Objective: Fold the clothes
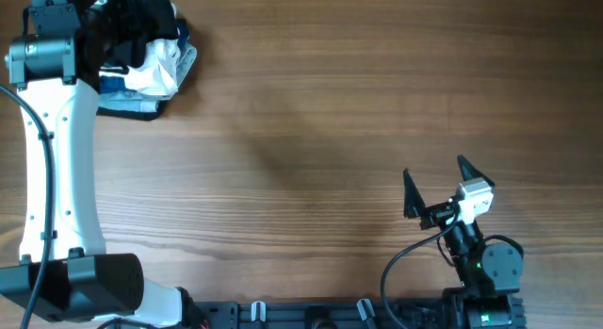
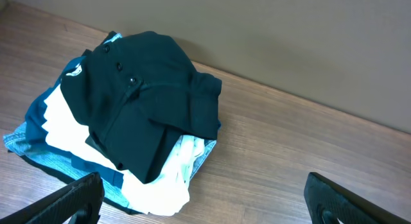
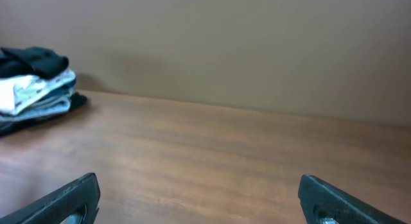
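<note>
Left gripper (image 2: 204, 199), own camera: fingers (image 2: 77, 197) spread wide, empty, cropped by the bottom edge. Black shirt (image 2: 148, 95) lies crumpled atop the pile (image 2: 96, 166), over a white garment (image 2: 164, 182) and denim (image 2: 22, 139).

Right gripper (image 3: 199, 201), own camera: spread, empty, well apart from the pile; shirt a dark sliver on top.

Overhead: left arm (image 1: 57, 150) covers the pile's edge; gripper and shirt blur together.
</note>
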Controlling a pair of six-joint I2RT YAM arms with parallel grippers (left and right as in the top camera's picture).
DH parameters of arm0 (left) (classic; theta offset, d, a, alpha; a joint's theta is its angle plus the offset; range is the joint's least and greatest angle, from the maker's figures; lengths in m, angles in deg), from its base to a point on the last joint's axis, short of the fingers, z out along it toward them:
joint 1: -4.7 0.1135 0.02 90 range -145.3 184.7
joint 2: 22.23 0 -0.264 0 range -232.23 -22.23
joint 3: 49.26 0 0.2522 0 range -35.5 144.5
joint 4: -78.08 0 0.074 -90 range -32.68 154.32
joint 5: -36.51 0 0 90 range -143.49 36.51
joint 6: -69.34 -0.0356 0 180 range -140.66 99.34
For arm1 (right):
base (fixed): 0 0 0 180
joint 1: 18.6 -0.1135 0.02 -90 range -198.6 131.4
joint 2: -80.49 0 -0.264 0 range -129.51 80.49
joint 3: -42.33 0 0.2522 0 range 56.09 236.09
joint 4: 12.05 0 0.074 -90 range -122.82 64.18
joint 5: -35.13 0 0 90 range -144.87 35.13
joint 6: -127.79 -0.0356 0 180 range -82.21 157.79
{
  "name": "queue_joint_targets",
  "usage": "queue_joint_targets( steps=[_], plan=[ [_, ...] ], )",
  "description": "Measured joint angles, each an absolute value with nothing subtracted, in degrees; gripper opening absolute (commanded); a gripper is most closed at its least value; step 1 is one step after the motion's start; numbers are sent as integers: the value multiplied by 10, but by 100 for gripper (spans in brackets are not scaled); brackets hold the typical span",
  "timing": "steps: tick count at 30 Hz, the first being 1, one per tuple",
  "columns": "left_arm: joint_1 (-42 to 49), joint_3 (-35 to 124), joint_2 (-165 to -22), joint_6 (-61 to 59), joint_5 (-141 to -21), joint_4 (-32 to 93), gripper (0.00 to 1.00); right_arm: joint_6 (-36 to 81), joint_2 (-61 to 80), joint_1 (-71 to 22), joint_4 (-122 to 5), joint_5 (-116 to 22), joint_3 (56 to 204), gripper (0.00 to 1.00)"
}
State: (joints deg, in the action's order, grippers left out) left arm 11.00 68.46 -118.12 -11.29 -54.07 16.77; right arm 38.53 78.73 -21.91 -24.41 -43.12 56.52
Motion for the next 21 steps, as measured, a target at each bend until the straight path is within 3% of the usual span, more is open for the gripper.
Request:
queue_joint_targets(
  steps=[21],
  plan=[
    [110, 685, -1181, -113, -541, 167, 100, 385, 794, -219, -249, -429, 565, 100]
  ],
)
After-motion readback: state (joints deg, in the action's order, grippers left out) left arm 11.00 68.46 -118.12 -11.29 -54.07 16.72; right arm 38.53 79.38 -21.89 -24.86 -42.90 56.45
